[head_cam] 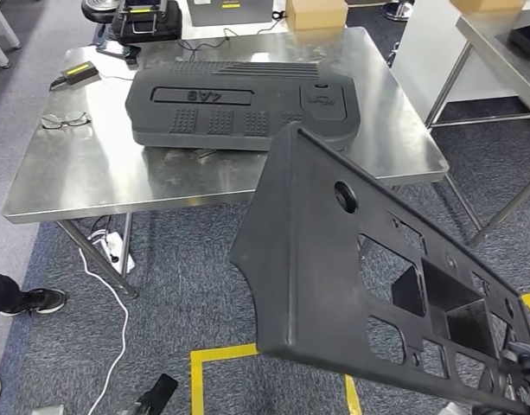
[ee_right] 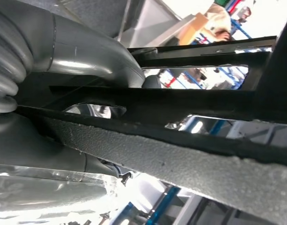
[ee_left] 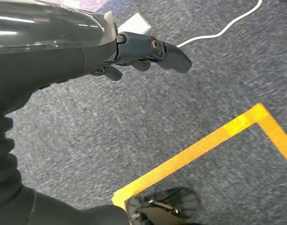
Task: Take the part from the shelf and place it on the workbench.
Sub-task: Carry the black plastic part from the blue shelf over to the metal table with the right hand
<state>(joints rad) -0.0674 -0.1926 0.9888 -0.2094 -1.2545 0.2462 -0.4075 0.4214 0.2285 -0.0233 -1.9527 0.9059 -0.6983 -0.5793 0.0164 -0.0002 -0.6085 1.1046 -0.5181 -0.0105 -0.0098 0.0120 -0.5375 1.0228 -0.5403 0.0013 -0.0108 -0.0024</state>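
Note:
A large flat black panel (head_cam: 314, 259) with several cut-outs hangs tilted in front of me, over the carpet just short of the steel workbench (head_cam: 86, 173). My right hand (head_cam: 520, 367) grips the panel at its near lower corner. In the right wrist view the thumb and fingers (ee_right: 82, 61) clamp the panel's rim (ee_right: 205, 159). Another black moulded cover (head_cam: 242, 104) lies flat on the workbench. My left hand (ee_left: 152, 49) hangs over the floor, fingers loosely extended and holding nothing.
On the bench's left part lie glasses (head_cam: 65, 121) and a black-and-yellow device (head_cam: 76, 74); a cardboard box (head_cam: 316, 12) and a black case (head_cam: 144, 19) stand behind. A second table (head_cam: 503, 52) is at right. A power strip (head_cam: 111, 251), yellow floor tape (head_cam: 223, 354) and a person's shoe (head_cam: 36, 300) are below.

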